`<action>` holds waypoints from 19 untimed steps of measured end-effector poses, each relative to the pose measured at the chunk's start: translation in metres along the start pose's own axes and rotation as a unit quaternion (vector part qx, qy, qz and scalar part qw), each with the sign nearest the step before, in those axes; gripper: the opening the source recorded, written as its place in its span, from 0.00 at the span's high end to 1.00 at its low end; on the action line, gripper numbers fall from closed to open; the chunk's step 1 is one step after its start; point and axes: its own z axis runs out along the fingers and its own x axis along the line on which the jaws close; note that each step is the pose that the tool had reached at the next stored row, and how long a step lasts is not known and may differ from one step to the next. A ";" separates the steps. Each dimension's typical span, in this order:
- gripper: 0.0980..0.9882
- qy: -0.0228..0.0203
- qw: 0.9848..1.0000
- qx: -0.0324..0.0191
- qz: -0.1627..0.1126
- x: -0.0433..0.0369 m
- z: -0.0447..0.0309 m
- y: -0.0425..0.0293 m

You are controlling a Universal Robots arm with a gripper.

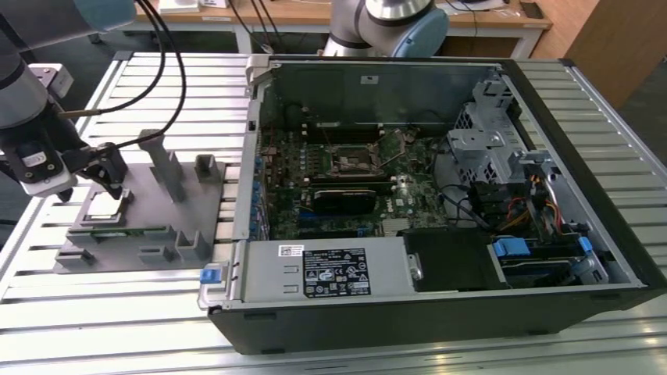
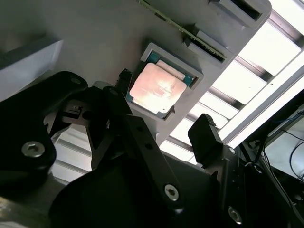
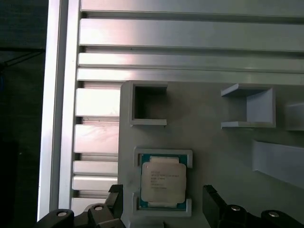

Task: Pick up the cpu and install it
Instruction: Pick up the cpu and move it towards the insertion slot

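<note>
While its fingers (image 3: 214,202) stand apart, the hand (image 3: 162,194) straddles the cpu (image 3: 163,179) in its grey holder (image 3: 213,152).

On the slatted table (image 1: 136,86) a fixture plate (image 1: 156,234) lies at the exterior view's left and a computer case (image 1: 438,328) at its right, the two just beside each other. The cpu (image 1: 105,207) (image 2: 156,88) (image 3: 163,180) sits flat in a walled pocket on the plate; posts (image 1: 167,164) stand on the plate to the exterior view's right of it. The gripper (image 1: 112,191) (image 2: 164,111) (image 3: 163,197) hangs over the cpu, its fingers spread, one on each side of the pocket and apart from the chip. Inside the case the motherboard (image 1: 312,156) lies flat with its socket (image 1: 352,162) near the middle. The power supply (image 1: 323,269) runs along the near wall, and the drive cage (image 1: 490,133) stands at the exterior view's right.
</note>
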 end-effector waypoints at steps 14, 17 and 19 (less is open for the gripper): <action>0.26 0.000 1.000 0.000 0.005 -0.0017 0.0159 -0.0009; 0.26 0.000 1.000 0.000 0.006 -0.0019 0.0185 -0.0011; 0.26 0.000 1.000 0.000 0.006 -0.0021 0.0201 -0.0010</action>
